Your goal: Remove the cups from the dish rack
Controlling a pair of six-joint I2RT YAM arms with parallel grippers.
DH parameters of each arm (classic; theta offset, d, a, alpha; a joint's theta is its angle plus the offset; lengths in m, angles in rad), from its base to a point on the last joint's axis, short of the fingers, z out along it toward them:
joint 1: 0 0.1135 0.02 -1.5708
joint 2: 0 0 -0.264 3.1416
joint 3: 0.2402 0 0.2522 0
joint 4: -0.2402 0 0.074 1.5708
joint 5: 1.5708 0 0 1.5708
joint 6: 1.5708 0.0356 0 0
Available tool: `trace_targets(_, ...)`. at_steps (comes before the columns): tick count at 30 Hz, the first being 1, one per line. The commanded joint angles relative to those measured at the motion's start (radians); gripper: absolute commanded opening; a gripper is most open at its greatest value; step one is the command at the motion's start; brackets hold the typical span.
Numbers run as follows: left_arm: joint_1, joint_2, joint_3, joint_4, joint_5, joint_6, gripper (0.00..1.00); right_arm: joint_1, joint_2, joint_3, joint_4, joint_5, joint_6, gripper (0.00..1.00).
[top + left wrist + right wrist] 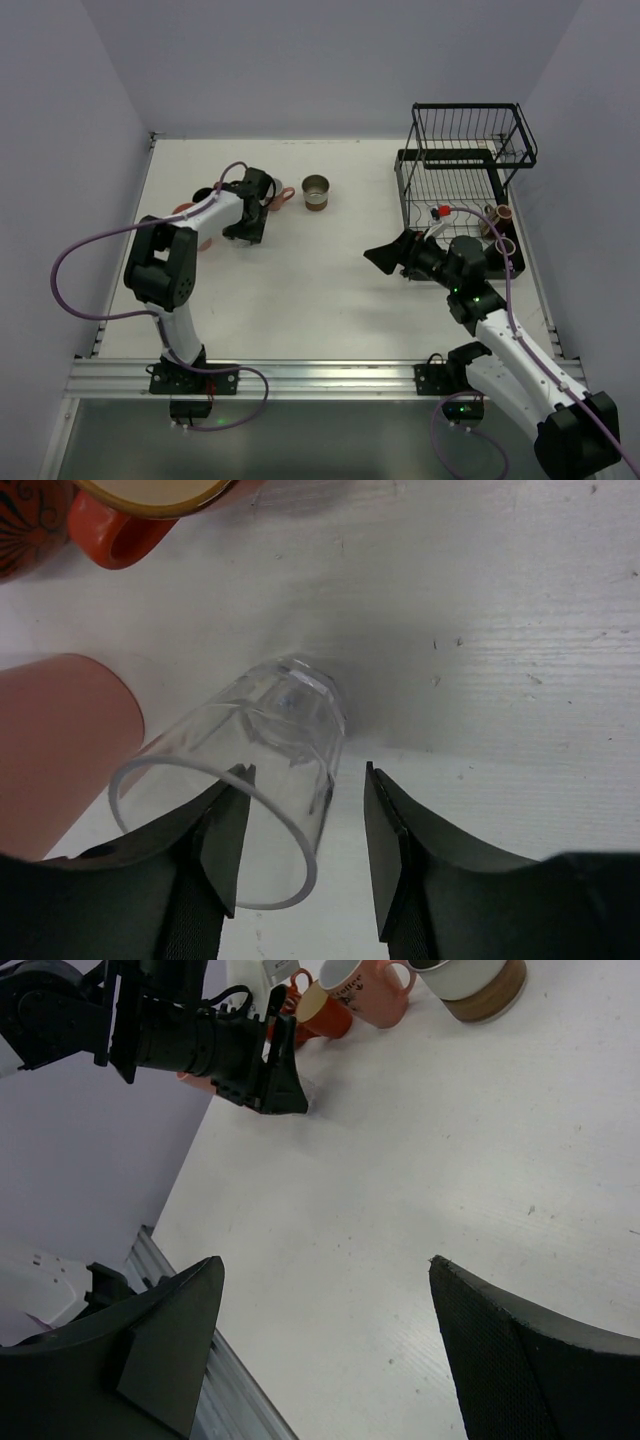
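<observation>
Left end effector (307, 772) released beside a clear, smooth cylindrical tumbler (285, 705) standing upright on the scuffed white desk (500, 630); right end effector (325, 1265) spread wide, empty.

links: your left arm (178, 325) and right arm (510, 345) wear white shells with black joint housings
cables (58, 275): lilac, looping beside each arm
fingers (530, 1360): matte black wedges, your right pair's inner pad finely textured
bases (175, 380): black blocks
</observation>
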Motion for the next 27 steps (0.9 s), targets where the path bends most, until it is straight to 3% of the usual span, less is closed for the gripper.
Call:
trace_targets(1,0.006,-0.017,0.033,-0.051,-0.013,0.031,0.57,0.004,-0.007,0.030,-0.011,0.013,-0.023,0.86)
trace_targets(6,-0.003,-0.107,0.035,-0.036,-0.019,0.020,0.78,0.004,-0.067,0.040,-0.084,0.107,-0.031,0.86)
trace_targets(12,-0.042,-0.284,0.026,0.033,-0.006,0.008,0.94,0.003,-0.119,0.073,-0.226,0.271,-0.062,0.86)
trace_targets(18,-0.123,-0.515,-0.039,0.180,0.087,0.017,0.99,-0.012,-0.152,0.109,-0.394,0.536,-0.095,0.81)
trace_targets(22,-0.220,-0.740,-0.173,0.362,0.249,0.016,1.00,-0.075,-0.140,0.138,-0.485,0.696,-0.109,0.78)
trace_targets(27,-0.234,-1.011,-0.331,0.467,0.509,-0.037,1.00,-0.198,-0.087,0.179,-0.546,0.819,-0.128,0.81)
